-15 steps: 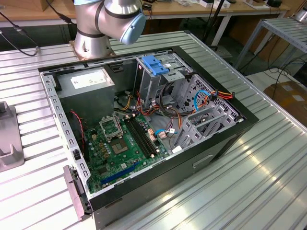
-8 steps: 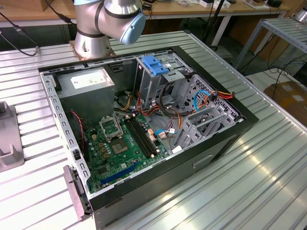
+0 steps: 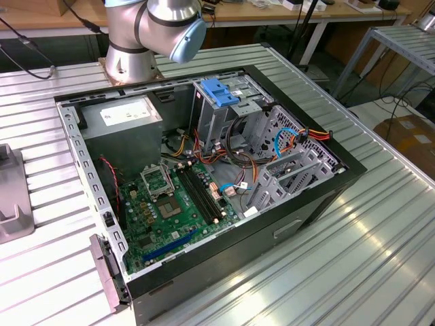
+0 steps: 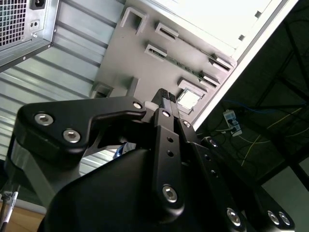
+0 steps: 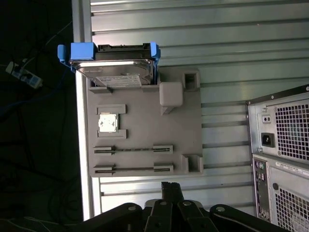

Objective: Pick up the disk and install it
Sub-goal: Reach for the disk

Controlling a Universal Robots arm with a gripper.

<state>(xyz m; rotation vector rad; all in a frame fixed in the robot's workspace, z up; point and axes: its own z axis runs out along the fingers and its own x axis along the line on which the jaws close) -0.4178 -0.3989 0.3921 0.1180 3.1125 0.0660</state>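
Disk (image 5: 113, 67), a flat rectangular grey-metal hard drive with a white label and bright blue plastic side rails, sits at one end of a flat grey plastic holder plate (image 5: 145, 130). That plate lies on the ribbed aluminium worktop (image 5: 222, 43), close to the worktop's edge. Raised tabs on the plate bracket the disk's lower edge, presumably to hold it at a known spot with the rails free to be gripped. Whether it lies flat or leans in that pocket is hard to judge from this angle. The black claw (image 5: 168, 185) hangs over the opposite end of the plate, well apart from the disk. Its fingers are drawn narrow, tip to tip in both wrist views (image 4: 165, 95), with nothing held between them, so the pick-up looks not yet begun. Just beside the plate stands the rear panel (image 5: 282, 145) of the black tower computer case (image 3: 319, 190), which lies on its side with the cover off. This leaves the green motherboard (image 3: 170, 204) and the grey metal drive cage (image 3: 221, 119) open from above. A blue plastic bracket (image 3: 221, 90) rests on top of that cage. The silver robot arm (image 3: 146, 27) rises behind the case.
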